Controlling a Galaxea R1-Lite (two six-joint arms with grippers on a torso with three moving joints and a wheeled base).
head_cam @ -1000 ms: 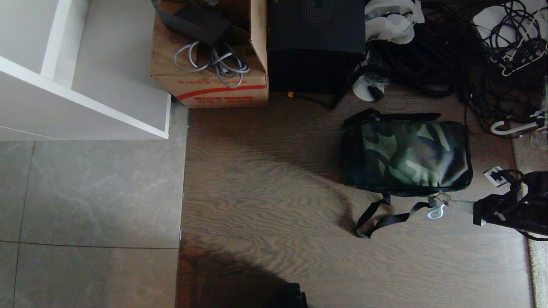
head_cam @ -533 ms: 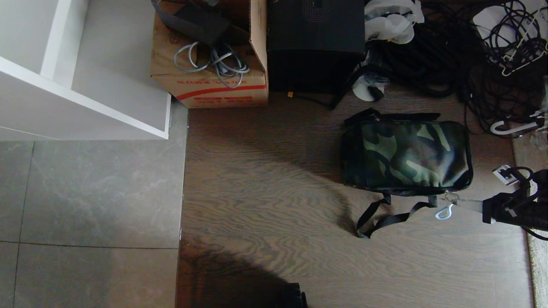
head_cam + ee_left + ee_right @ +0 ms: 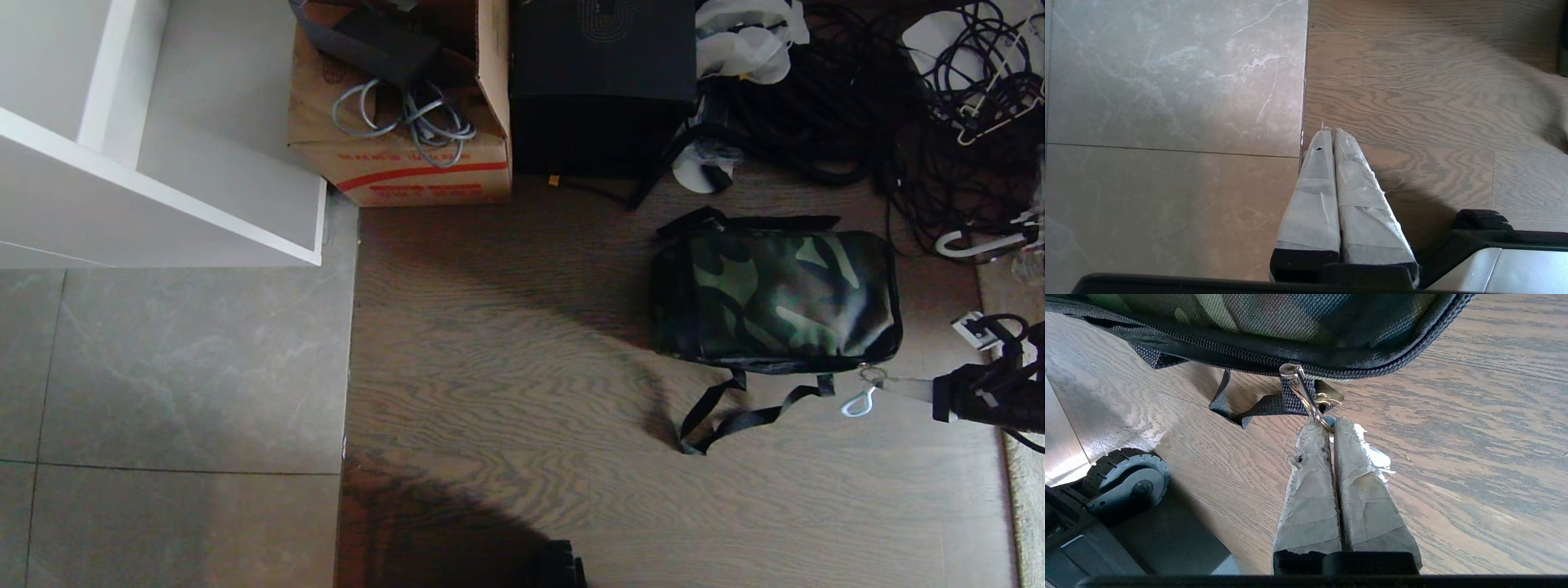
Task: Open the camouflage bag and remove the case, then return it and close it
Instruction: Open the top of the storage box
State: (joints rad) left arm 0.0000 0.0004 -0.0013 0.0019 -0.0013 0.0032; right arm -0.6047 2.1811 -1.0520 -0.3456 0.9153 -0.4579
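The camouflage bag (image 3: pixel 775 294) lies on the wood floor with its green top up, its lid flat and its black strap (image 3: pixel 727 412) trailing toward me. My right gripper (image 3: pixel 886 382) is low at the bag's near right corner. It is shut on the white clip (image 3: pixel 856 403) and metal ring that hang from the zipper pull (image 3: pixel 1290 369). In the right wrist view the taped fingers (image 3: pixel 1310 473) press together at the gripper tip (image 3: pixel 1331 425), and the clip (image 3: pixel 1376 456) pokes out beside them. My left gripper (image 3: pixel 1329 132) is parked and shut over the seam between tile and wood. The case is out of view.
A cardboard box (image 3: pixel 400 106) with cables and a tall black box (image 3: pixel 602 82) stand behind the bag. Tangled black cables (image 3: pixel 857 98) fill the back right. A white shelf unit (image 3: pixel 163 163) is at the left, and a rug edge (image 3: pixel 1029 490) at the right. My base wheel (image 3: pixel 1126 477) is near the strap.
My right gripper has moved to the right with the clip in it, and the zipper pull has slid right along the bag's near edge. The left arm has not moved.
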